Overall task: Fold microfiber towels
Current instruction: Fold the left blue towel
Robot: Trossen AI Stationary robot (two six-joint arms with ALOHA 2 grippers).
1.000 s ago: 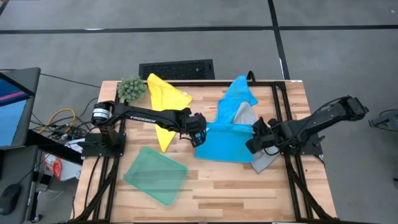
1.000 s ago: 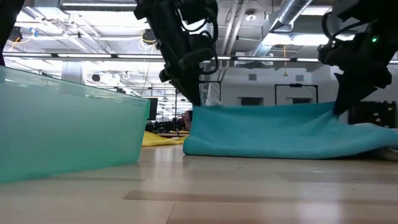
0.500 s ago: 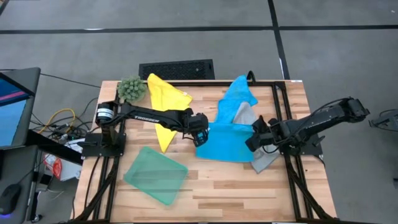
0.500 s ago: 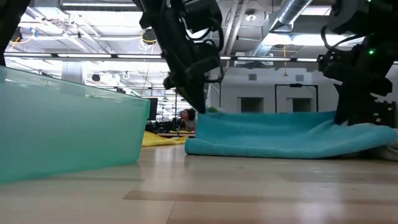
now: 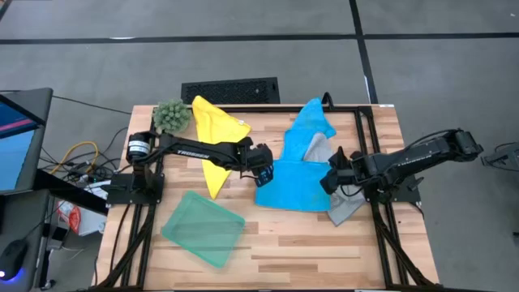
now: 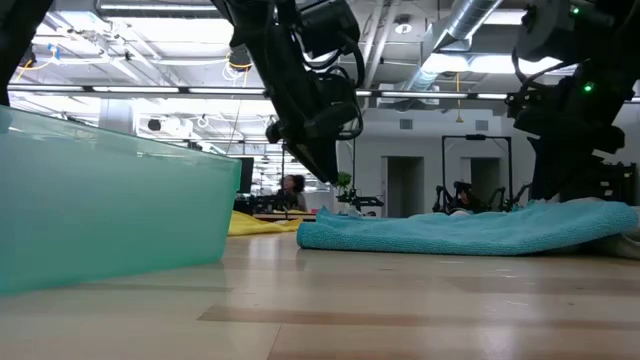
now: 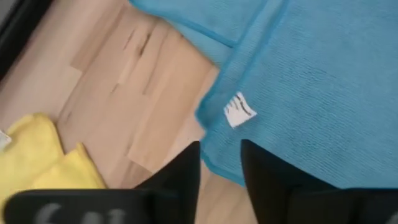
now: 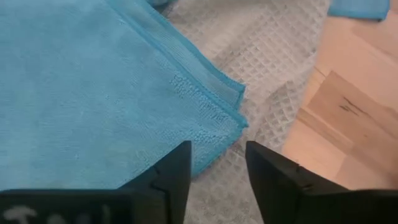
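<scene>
Right now your folded blue towel (image 5: 293, 185) lies flat in the middle of the table (image 5: 324, 243), doubled over, with both arms poised at its ends. Your left gripper (image 5: 263, 161) sits at the towel's left edge, just above the cloth; in the left wrist view its fingers (image 7: 181, 180) stand parted with nothing between them, the corner with its small white tag (image 7: 239, 110) just past the tips. Your right gripper (image 5: 332, 177) is at the towel's right edge, and the right wrist view shows its fingers (image 8: 177, 171) likewise spread and empty, over the doubled blue hem where it rests on the light grey towel (image 8: 280, 68). That grey towel (image 5: 345, 209) pokes out from under the blue one's right side. Behind the folded towel, touching its far edge, you have the second blue towel (image 5: 310, 123) bunched up with a grey fold showing on it. The yellow towel (image 5: 212, 138) lies crumpled to the left of the blue one, beyond your left gripper, and the fuzzy green plant ball (image 5: 170, 115) sits just left of the yellow one. The teal green plastic bin lies well apart, toward the near left of the blue towel.
</scene>
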